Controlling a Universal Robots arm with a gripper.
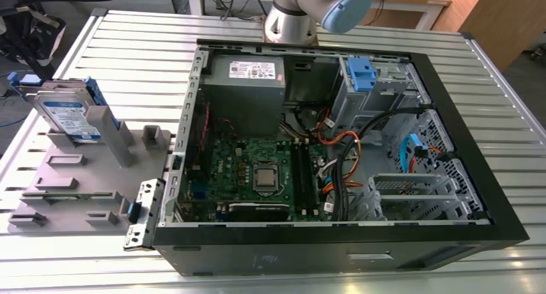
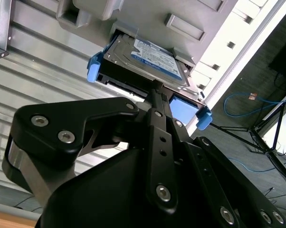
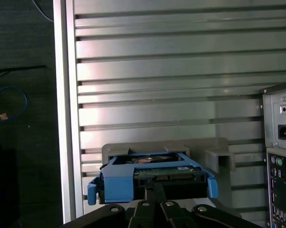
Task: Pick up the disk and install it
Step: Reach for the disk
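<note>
While we are scanning the exterior view from its left, the disk (image 1: 73, 118) is standing on edge in a slot of the grey holder block (image 1: 94, 172). It is leaning back, its white-and-blue label facing the camera, and its blue bracket (image 1: 93, 89) is running along the edges. The block is lying on the slatted metal table (image 1: 128, 32), just beside the open computer case (image 1: 341, 236). Moving rightward inside the case, we are logging the grey power supply (image 1: 247, 77) and the green motherboard (image 1: 256, 172). Then come the bundled cables (image 1: 341, 172) and, toward the exterior view's right, the metal drive cage (image 1: 384, 89) with its blue clip (image 1: 362, 73). The arm (image 1: 298, 16) is standing behind the case, cut off by the picture's upper edge.

In the second wrist view the gripper (image 2: 155, 92) is hanging close to the disk (image 2: 152, 57), its black linkages pointing at the bracketed edge. In the first wrist view we are seeing the gripper (image 3: 155, 194) lined up the same way on the disk (image 3: 157, 174), which is sitting in the holder. We cannot tell whether it is touching the disk, nor whether the jaws are open or closed. A blue cable (image 3: 12, 102) is lying on the dark floor beyond the table edge.
</note>
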